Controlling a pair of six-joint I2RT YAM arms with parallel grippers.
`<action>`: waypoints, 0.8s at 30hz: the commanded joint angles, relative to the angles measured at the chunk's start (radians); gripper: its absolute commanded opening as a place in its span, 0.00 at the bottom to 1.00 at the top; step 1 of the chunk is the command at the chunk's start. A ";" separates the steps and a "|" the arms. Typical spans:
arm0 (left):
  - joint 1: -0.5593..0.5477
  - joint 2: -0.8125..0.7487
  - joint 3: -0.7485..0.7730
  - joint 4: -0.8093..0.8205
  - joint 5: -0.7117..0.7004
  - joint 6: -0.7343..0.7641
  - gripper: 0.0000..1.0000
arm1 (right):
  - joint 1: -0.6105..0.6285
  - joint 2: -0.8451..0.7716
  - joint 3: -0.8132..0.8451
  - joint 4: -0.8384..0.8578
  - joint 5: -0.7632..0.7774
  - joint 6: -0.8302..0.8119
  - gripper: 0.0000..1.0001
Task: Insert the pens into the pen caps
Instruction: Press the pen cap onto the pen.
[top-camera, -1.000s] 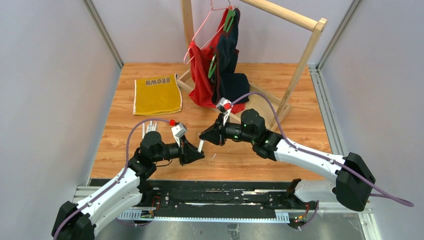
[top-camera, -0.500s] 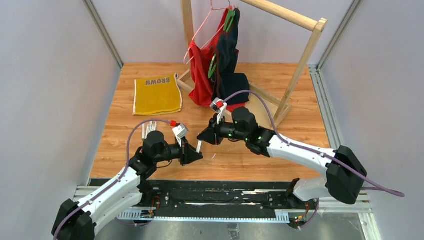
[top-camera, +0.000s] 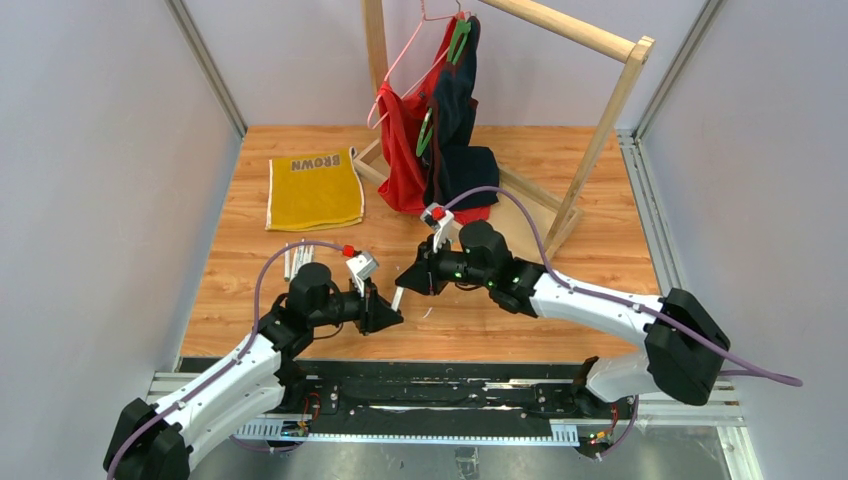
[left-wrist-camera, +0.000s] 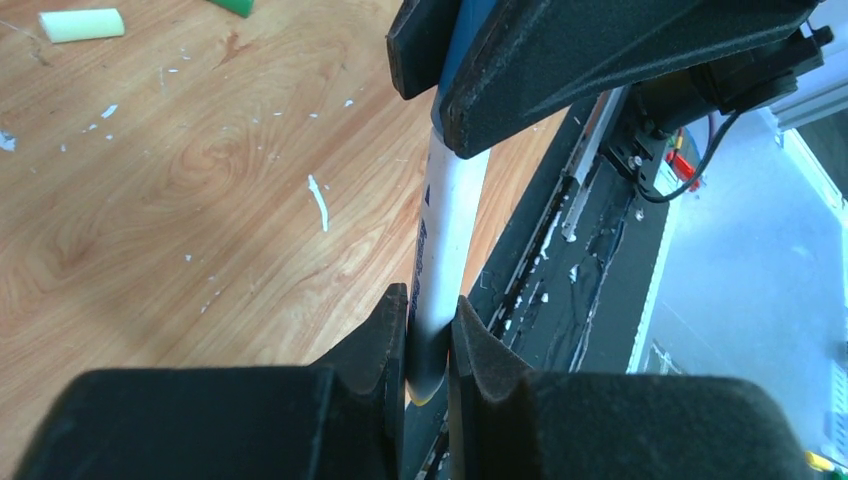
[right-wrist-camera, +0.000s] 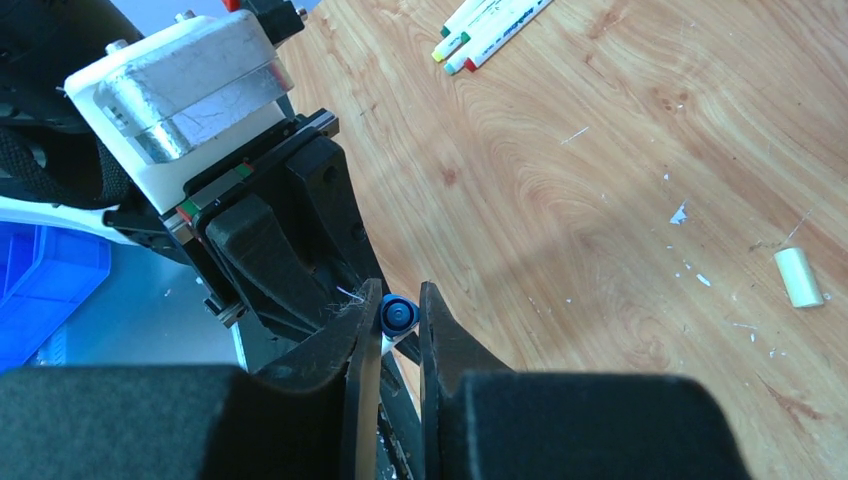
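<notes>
My left gripper (left-wrist-camera: 432, 312) is shut on the lower end of a white-barrelled pen (left-wrist-camera: 447, 225), held above the table near its front edge. The pen (top-camera: 398, 297) runs up into my right gripper (right-wrist-camera: 398, 300), which is shut on a blue pen cap (right-wrist-camera: 398, 316). The cap (left-wrist-camera: 455, 55) sits over the pen's far end between the right fingers (left-wrist-camera: 560, 50). The two grippers (top-camera: 388, 312) (top-camera: 407, 281) face each other, almost touching. Several more pens (top-camera: 298, 258) (right-wrist-camera: 488, 20) lie together on the wood at the left. A pale yellow cap (left-wrist-camera: 82, 24) (right-wrist-camera: 799, 277) and a green cap (left-wrist-camera: 232, 6) lie loose.
A yellow towel (top-camera: 314, 188) lies at the back left. A wooden clothes rack (top-camera: 600, 120) with red and dark garments (top-camera: 445, 130) on hangers stands at the back centre. Small white scraps (left-wrist-camera: 318, 200) dot the wooden tabletop (top-camera: 560, 250).
My right arm has moved down slightly, and the blue cap still sits over the pen's end. The left arm shifted only slightly.
</notes>
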 joint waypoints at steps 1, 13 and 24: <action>0.041 -0.060 0.179 0.505 -0.110 -0.075 0.00 | 0.135 0.027 -0.136 -0.428 -0.308 -0.042 0.01; 0.041 -0.081 0.178 0.493 -0.003 -0.132 0.00 | 0.121 -0.047 -0.137 -0.423 -0.499 -0.108 0.00; 0.054 -0.073 0.179 0.575 0.075 -0.194 0.00 | 0.122 -0.010 -0.188 -0.423 -0.601 -0.098 0.01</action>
